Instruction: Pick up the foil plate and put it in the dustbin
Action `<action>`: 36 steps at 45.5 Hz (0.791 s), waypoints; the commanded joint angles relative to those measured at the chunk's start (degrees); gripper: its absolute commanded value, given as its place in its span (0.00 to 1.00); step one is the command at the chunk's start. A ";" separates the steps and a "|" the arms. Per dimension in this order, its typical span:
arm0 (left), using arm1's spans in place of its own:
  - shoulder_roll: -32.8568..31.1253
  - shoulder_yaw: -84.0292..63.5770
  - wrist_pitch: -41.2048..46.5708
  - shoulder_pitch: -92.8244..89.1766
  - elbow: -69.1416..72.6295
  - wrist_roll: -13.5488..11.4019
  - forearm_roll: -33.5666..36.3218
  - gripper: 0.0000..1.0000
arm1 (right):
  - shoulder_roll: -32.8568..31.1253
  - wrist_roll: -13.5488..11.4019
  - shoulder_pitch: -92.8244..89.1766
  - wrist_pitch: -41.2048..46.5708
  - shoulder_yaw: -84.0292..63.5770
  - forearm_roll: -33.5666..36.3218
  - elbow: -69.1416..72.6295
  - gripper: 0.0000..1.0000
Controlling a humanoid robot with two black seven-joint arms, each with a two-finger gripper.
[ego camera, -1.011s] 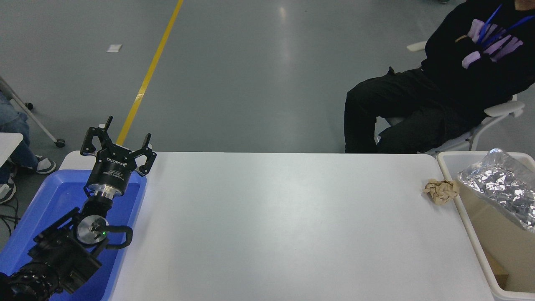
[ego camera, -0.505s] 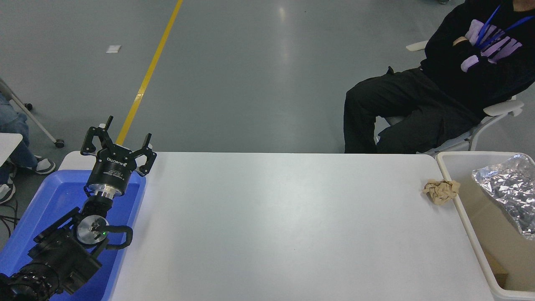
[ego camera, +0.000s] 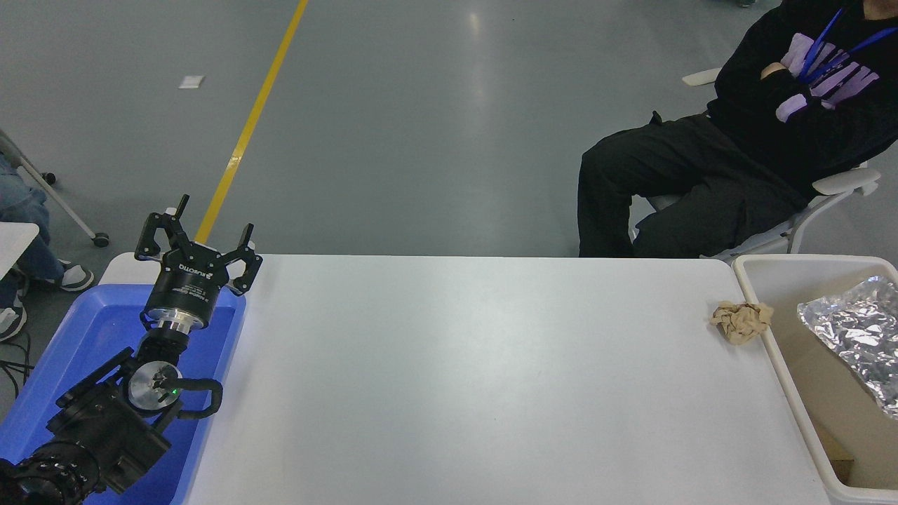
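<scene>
I'm seeing my left gripper (ego camera: 198, 235) hanging over the tray (ego camera: 84, 337), jaws apart; the plate (ego camera: 856, 337) is still up at the dustbin's mouth, well apart.

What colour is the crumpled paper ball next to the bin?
Tan, a light brown; the paper ball shows in the head view.

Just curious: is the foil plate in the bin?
Not yet: the foil plate is over the dustbin, at its mouth.

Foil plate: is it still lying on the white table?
No, the foil plate is in the air over the dustbin at the table's right end; only the paper ball lies on the table.
</scene>
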 commanded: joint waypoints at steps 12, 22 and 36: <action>0.00 0.00 0.00 0.00 -0.04 0.00 0.08 0.98 | -8.01 0.10 6.82 -4.25 -3.35 -5.57 13.32 1.00; 0.00 0.00 0.00 0.00 -0.04 0.00 0.08 0.98 | -18.30 0.10 30.54 -2.84 -27.50 -12.26 41.00 1.00; 0.00 0.09 -0.09 0.00 -0.04 0.09 0.16 0.98 | -12.95 0.19 67.28 5.84 -61.35 -14.72 65.18 1.00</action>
